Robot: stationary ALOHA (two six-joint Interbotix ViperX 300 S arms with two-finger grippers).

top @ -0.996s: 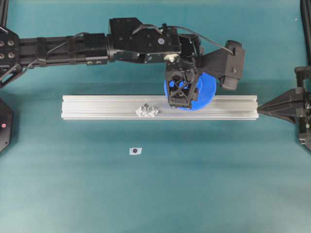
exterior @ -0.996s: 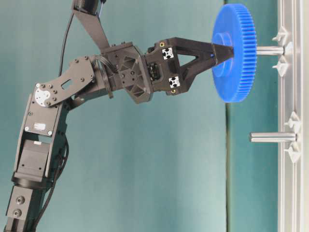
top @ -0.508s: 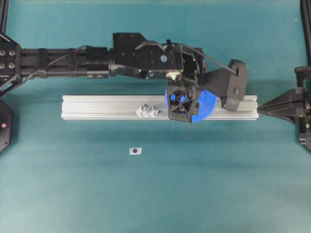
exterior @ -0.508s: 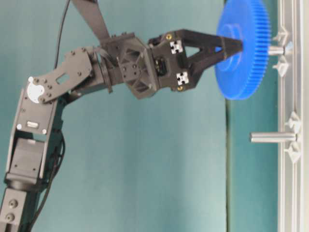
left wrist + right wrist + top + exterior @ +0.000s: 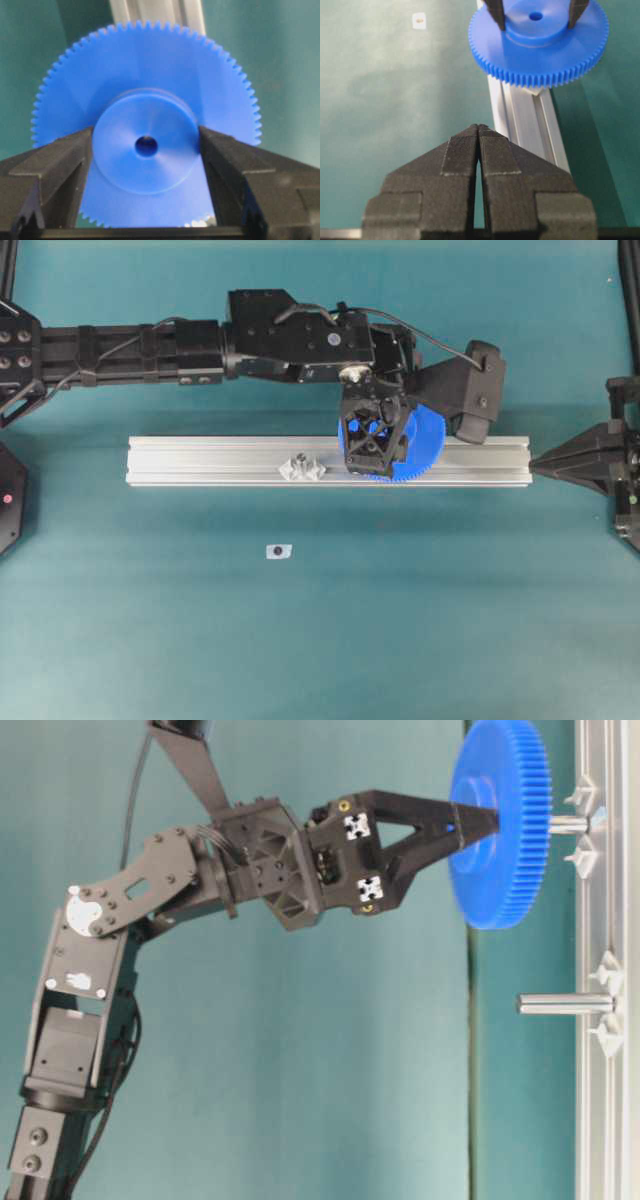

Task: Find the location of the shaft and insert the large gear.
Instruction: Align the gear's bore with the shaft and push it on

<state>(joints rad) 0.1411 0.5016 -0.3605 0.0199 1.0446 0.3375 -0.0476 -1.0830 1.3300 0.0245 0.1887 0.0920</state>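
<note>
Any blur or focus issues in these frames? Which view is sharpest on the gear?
Left wrist view: large gear soft, teeth slightly blurred, rail behind it out of focus. Right wrist view: right gripper in the foreground crisp, gear teeth clear. Table-level view: left gripper slightly blurred, shaft sharp. Overhead view: even light, no glare.

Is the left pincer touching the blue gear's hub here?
Touching. In the left wrist view both fingers of the left pincer press against opposite sides of the blue gear's raised hub, with no gap.

no readable text, labels or numbers anywhere
</note>
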